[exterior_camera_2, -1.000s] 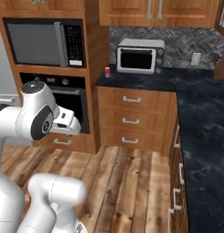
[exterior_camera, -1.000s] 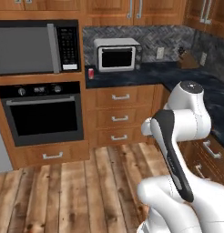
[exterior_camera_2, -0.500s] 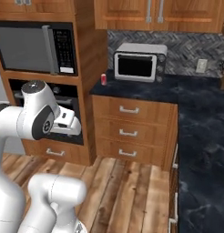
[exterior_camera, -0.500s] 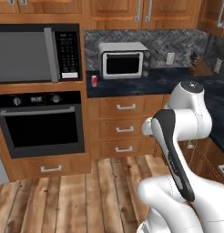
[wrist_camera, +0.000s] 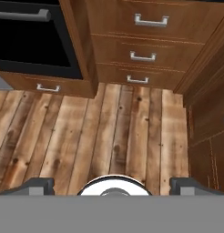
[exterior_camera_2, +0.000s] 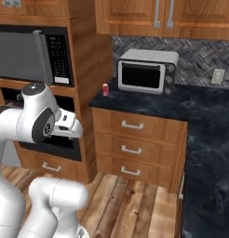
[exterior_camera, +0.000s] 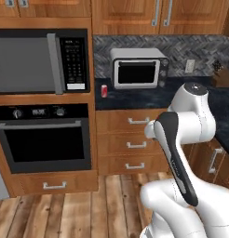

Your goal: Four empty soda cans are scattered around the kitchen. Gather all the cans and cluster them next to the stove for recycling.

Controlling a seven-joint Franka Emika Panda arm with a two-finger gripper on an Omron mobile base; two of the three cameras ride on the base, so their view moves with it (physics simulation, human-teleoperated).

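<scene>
One red soda can (exterior_camera: 104,91) stands upright on the black counter (exterior_camera: 135,99), at its left end beside the tall oven cabinet. From the right base it is the same can (exterior_camera_2: 105,89), left of the toaster oven. My gripper (wrist_camera: 113,185) hangs well short of it, over the wood floor (wrist_camera: 118,127). It points down at the planks and is open, with nothing between its fingertips (wrist_camera: 35,185). The stove is out of view.
A silver toaster oven (exterior_camera: 138,68) sits on the counter right of the can. A black microwave (exterior_camera: 39,60) and wall oven (exterior_camera: 44,139) fill the cabinet to the left. Drawers (wrist_camera: 149,32) lie under the counter, which turns a corner at the right (exterior_camera_2: 214,139).
The base has driven closer to the counter, so the whole scene has shifted and grown in both base views. The arm's pose and the open gripper look the same.
</scene>
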